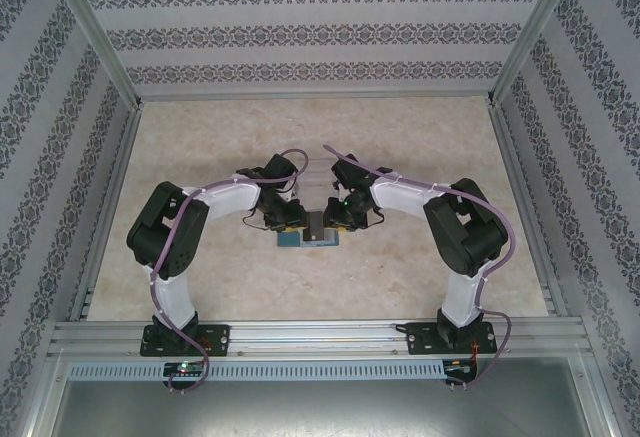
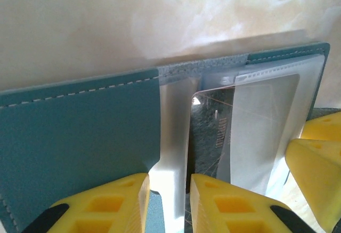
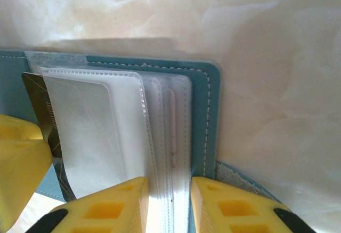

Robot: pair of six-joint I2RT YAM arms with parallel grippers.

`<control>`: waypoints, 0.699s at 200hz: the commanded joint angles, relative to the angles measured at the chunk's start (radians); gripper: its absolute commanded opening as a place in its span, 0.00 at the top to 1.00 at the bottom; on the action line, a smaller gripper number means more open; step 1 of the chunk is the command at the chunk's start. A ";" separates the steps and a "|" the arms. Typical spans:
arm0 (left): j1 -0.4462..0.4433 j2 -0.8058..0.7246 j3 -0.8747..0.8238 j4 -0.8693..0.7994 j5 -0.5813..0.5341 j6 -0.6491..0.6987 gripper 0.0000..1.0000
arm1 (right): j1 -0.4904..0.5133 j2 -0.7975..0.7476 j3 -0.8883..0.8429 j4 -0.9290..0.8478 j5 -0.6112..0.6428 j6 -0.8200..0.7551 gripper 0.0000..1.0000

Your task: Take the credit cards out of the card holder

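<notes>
The teal card holder [image 1: 293,242] lies open like a book at the table's centre, with both grippers down on it. In the left wrist view its teal cover [image 2: 80,131] spreads to the left. My left gripper [image 2: 169,177] is part open over an upright clear sleeve page [image 2: 173,115]. A dark credit card [image 2: 210,131] sits inside the clear sleeves just right of it. My right gripper [image 3: 169,179] is part open over the stack of clear sleeves [image 3: 165,131] and the right cover edge [image 3: 205,115]. The same dark card [image 3: 36,97] peeks out at the left. The strap tab [image 3: 237,175] lies beside the right finger.
The beige marbled tabletop [image 1: 420,147] surrounds the wallet, fenced by aluminium rails and patterned walls [image 1: 320,32]. The other arm's yellow fingers crowd each wrist view: the right fingers [image 2: 317,155] and the left fingers [image 3: 18,161].
</notes>
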 commanded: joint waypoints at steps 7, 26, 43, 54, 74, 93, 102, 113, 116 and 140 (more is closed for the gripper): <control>0.007 -0.045 -0.011 -0.044 -0.062 0.002 0.72 | 0.010 -0.009 0.008 -0.096 0.089 -0.018 0.73; 0.007 -0.059 -0.023 -0.002 -0.033 -0.027 0.71 | 0.015 -0.028 0.024 -0.106 0.093 -0.018 0.73; 0.007 -0.060 -0.035 0.044 0.009 -0.053 0.70 | 0.022 -0.042 0.041 -0.112 0.090 -0.017 0.73; 0.007 -0.060 -0.046 0.074 0.028 -0.072 0.70 | 0.028 -0.048 0.054 -0.120 0.093 -0.017 0.72; 0.007 -0.058 -0.062 0.115 0.051 -0.093 0.69 | 0.037 -0.064 0.071 -0.128 0.098 -0.016 0.73; 0.011 -0.051 -0.075 0.148 0.072 -0.110 0.69 | 0.046 -0.071 0.082 -0.132 0.100 -0.017 0.73; 0.014 -0.050 -0.083 0.165 0.080 -0.117 0.69 | 0.048 -0.068 0.086 -0.127 0.093 -0.017 0.73; 0.015 -0.050 -0.087 0.168 0.078 -0.119 0.69 | 0.050 -0.064 0.085 -0.114 0.072 -0.013 0.73; 0.014 -0.052 -0.088 0.169 0.077 -0.119 0.70 | 0.052 -0.062 0.084 -0.108 0.066 -0.012 0.74; 0.016 -0.063 -0.101 0.186 0.081 -0.121 0.71 | 0.054 -0.040 0.075 -0.067 0.020 -0.004 0.78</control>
